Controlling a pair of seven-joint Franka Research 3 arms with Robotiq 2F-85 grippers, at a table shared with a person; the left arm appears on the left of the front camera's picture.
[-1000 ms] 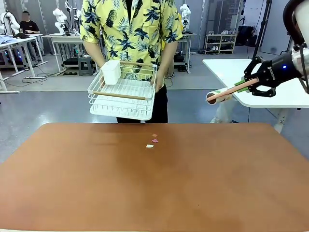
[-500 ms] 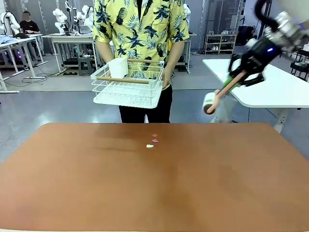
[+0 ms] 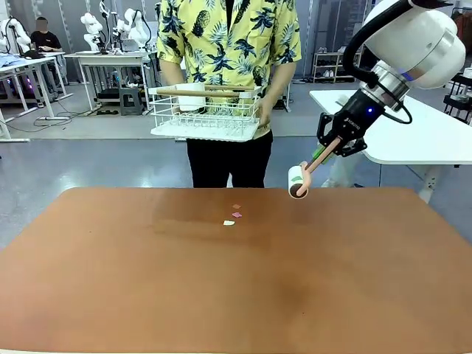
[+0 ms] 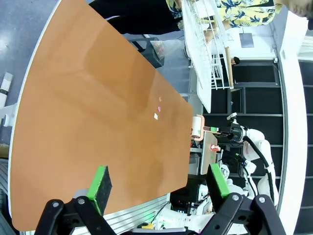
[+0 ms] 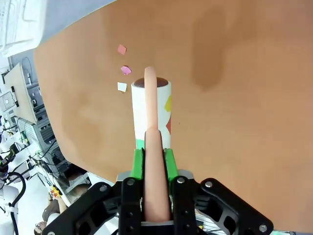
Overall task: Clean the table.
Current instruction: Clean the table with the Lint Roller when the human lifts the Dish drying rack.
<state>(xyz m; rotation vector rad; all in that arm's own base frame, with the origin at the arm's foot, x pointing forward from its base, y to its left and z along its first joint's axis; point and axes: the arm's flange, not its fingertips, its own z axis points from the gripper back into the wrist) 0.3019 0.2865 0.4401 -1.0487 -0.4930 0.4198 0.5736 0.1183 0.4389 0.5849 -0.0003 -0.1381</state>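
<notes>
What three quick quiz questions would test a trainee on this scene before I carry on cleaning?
1. True or false: the right gripper is shut on the handle of the lint roller.
2. How many small paper scraps lie on the table?
3. Where is the white dish rack? A) standing on the table; B) held up by the person at the far side; C) lying on the floor.

Key: 1 true; 2 three; 3 B.
</notes>
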